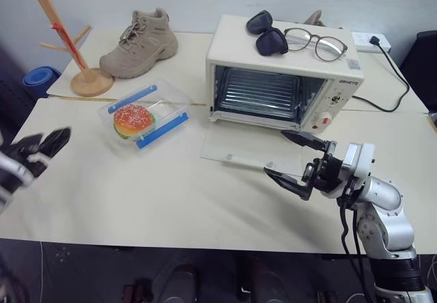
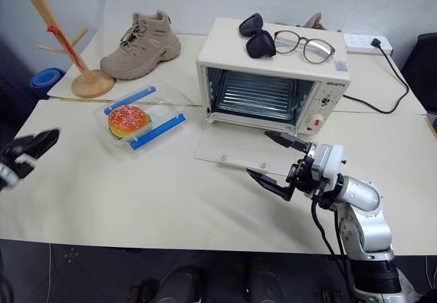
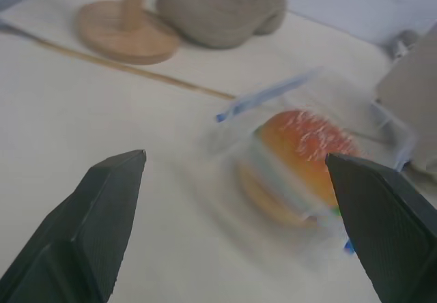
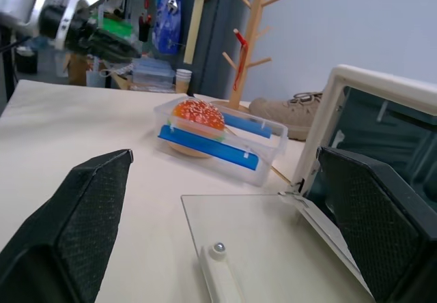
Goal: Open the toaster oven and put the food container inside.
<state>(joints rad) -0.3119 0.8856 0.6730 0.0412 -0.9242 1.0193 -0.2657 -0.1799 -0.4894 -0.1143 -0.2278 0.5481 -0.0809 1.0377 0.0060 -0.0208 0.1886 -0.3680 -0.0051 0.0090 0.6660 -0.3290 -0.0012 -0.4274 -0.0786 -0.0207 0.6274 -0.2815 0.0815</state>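
Your toaster oven [image 1: 283, 78] sits door-down on the bench [image 1: 136, 194], and the food container [image 1: 145, 117] lies just left of it. Left end effector [image 1: 42, 146] is spread wide, empty, well left of the container. Right end effector [image 1: 293, 158] gapes empty over the door's front edge.

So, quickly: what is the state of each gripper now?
Left gripper: open, holding nothing.
Right gripper: open, holding nothing.

lab, cluttered shelves [image 4: 157, 16], test table [image 1: 136, 187]
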